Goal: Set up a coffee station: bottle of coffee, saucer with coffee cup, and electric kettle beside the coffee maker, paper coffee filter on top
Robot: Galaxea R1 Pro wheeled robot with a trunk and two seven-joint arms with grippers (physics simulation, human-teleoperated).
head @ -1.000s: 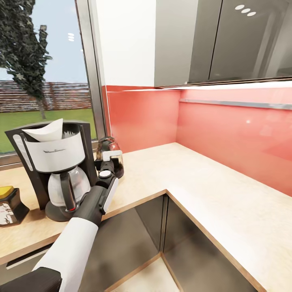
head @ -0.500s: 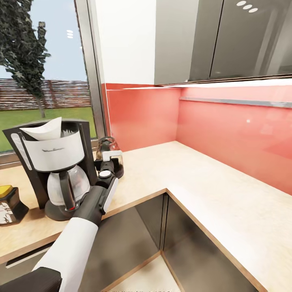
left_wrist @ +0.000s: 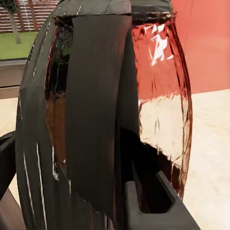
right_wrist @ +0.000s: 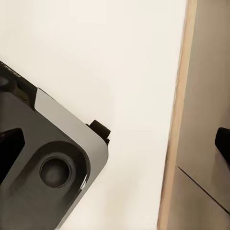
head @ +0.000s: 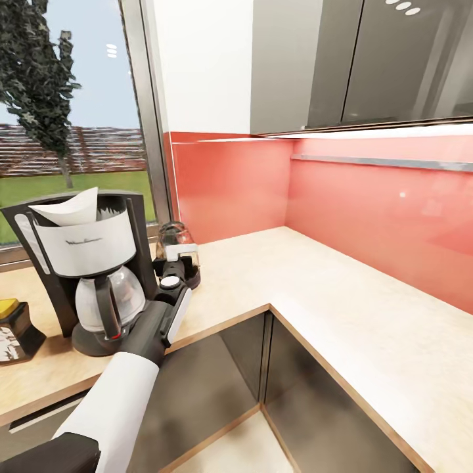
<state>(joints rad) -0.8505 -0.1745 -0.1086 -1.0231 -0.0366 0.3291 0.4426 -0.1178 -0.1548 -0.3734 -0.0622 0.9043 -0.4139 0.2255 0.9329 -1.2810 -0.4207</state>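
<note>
Left gripper (head: 176, 261) at electric kettle (head: 172, 235), near countertop (head: 276, 276) edge.

L-shaped countertop (head: 315, 289), coffee maker (head: 89, 263), electric kettle (head: 176, 244), apparently bottle of coffee (head: 14, 328)

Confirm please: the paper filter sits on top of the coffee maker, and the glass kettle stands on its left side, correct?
Not quite. The paper filter does sit on top of the coffee maker, but the head view shows the glass kettle standing on its right side.
</note>
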